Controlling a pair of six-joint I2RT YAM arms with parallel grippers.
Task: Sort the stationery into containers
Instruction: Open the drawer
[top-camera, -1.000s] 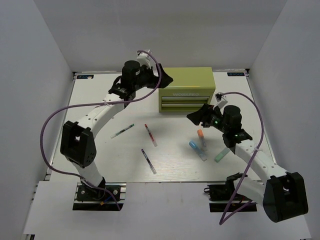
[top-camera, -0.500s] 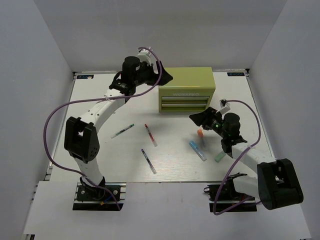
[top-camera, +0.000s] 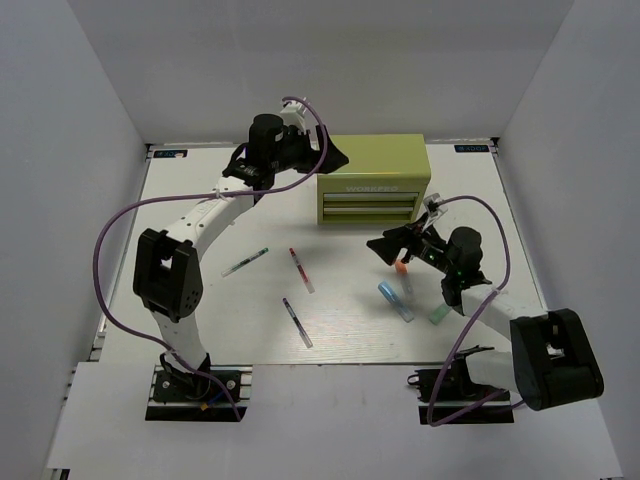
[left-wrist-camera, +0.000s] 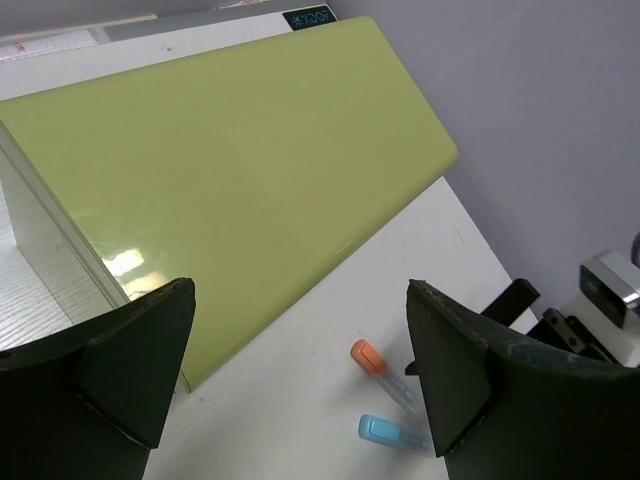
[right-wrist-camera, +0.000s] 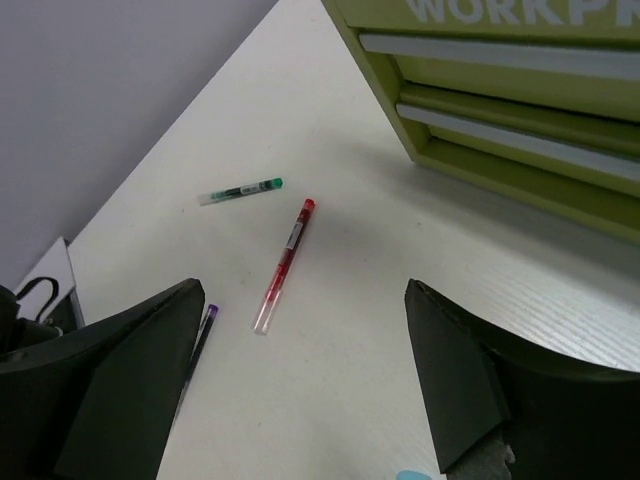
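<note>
The olive tool chest (top-camera: 375, 165) stands at the back of the table with both silver-handled drawers (right-wrist-camera: 510, 105) pushed in. My left gripper (top-camera: 334, 156) hovers open over the chest's left top corner, its lid (left-wrist-camera: 230, 170) filling that wrist view. My right gripper (top-camera: 382, 245) is open and empty, low in front of the chest. Loose on the table lie a green-tipped pen (top-camera: 245, 262), a red pen (top-camera: 301, 270), a purple-tipped pen (top-camera: 296, 322), an orange-capped marker (top-camera: 403, 272), a blue marker (top-camera: 394, 300) and a pale green stick (top-camera: 443, 311).
White walls close the table on the left, back and right. The right arm's purple cable (top-camera: 500, 250) loops above the pale green stick. The orange-capped marker (left-wrist-camera: 380, 368) and blue marker (left-wrist-camera: 385, 432) lie below my right gripper's jaws, toward the front of the table.
My right gripper has swung left and lower in front of the chest and its jaws have spread wider. The left arm has barely shifted.
</note>
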